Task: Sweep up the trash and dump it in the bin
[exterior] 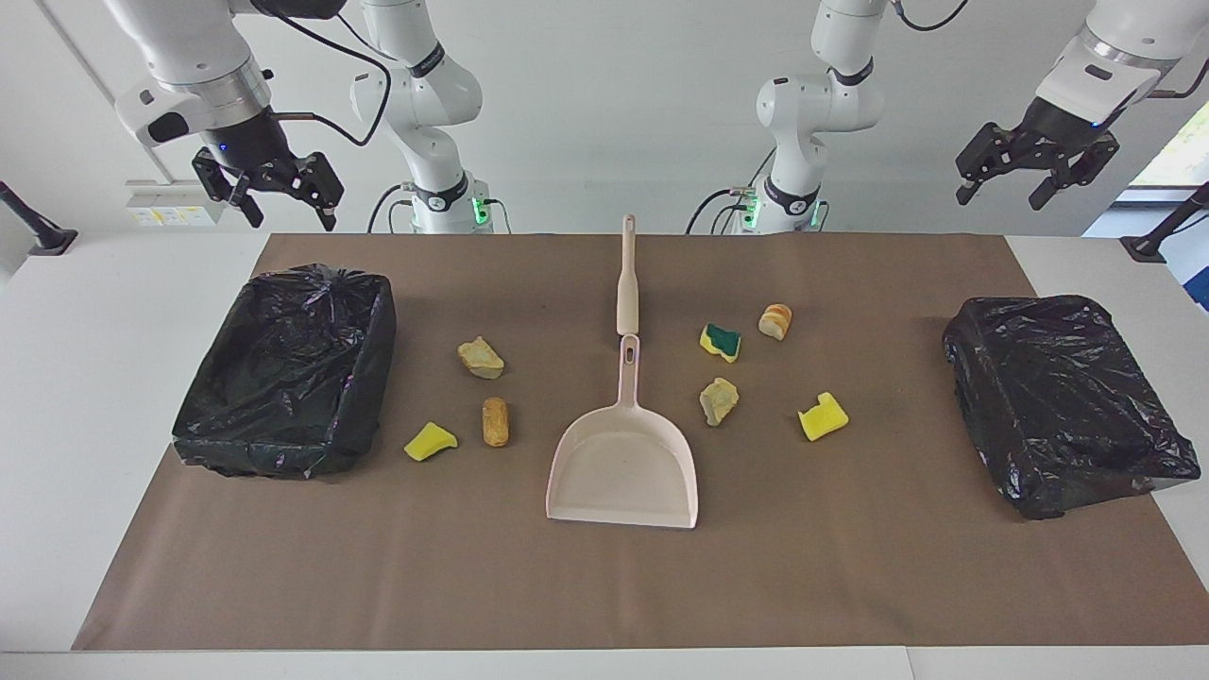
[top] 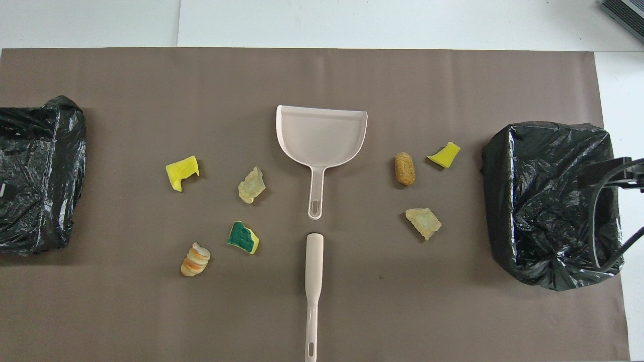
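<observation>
We count seven trash scraps (exterior: 720,400) on the brown mat (exterior: 604,586): four toward the left arm's end, three toward the right's, flanking one dustpan (exterior: 623,472) and one brush (exterior: 626,274). Two bins (exterior: 293,378) stand at the ends. Left gripper (exterior: 1001,189) and right gripper (exterior: 293,212) hang open, holding nothing.

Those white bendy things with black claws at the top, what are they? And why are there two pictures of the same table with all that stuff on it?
They are two robot arms, and each claw is a gripper. The left gripper and the right gripper both hang open in the air, holding nothing. One picture looks at the robots from across the table; the other looks down from above them. On the brown mat lie a pink dustpan, a brush and seven scraps of pretend trash, such as a green-topped sponge. A bin lined with a black bag stands at each end, like this bin.
</observation>
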Robot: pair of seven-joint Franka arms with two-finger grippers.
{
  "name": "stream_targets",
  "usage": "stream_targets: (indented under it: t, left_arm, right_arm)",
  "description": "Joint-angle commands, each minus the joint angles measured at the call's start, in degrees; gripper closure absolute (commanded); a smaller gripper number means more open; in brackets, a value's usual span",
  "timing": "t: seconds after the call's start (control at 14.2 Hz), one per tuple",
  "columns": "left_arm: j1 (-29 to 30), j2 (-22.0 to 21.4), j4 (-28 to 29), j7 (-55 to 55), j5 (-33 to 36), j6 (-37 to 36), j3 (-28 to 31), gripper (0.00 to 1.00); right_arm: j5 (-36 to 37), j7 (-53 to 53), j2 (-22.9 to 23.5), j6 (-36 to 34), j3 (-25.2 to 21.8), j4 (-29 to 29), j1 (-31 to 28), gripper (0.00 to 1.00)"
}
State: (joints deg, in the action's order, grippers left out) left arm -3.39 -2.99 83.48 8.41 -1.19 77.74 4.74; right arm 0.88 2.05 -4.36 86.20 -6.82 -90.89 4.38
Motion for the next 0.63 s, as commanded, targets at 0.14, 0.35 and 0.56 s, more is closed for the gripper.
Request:
stream_targets:
  t: [0.14,0.35,0.56]
  left_arm:
    - [0.0,-2.7,3.4,0.0,1.0,0.5,-0.4,0.00]
    - [-0.4,-3.0,3.7,-0.4,0.9,-0.3,-0.6,0.00]
    - [-2.5,-5.2,7.0,-2.1,0.5,-0.1,-1.5,0.00]
  right_arm:
    - [-0.4,-0.4,-0.6,1.2,0.1,-1.0,-0.5,0.00]
    - [-0.4,-1.1,-0.5,3.4,0.3,-1.9,-0.1,0.00]
    - [-0.1,-0.6,1.3,8.2,0.7,-2.8,1.8,0.00]
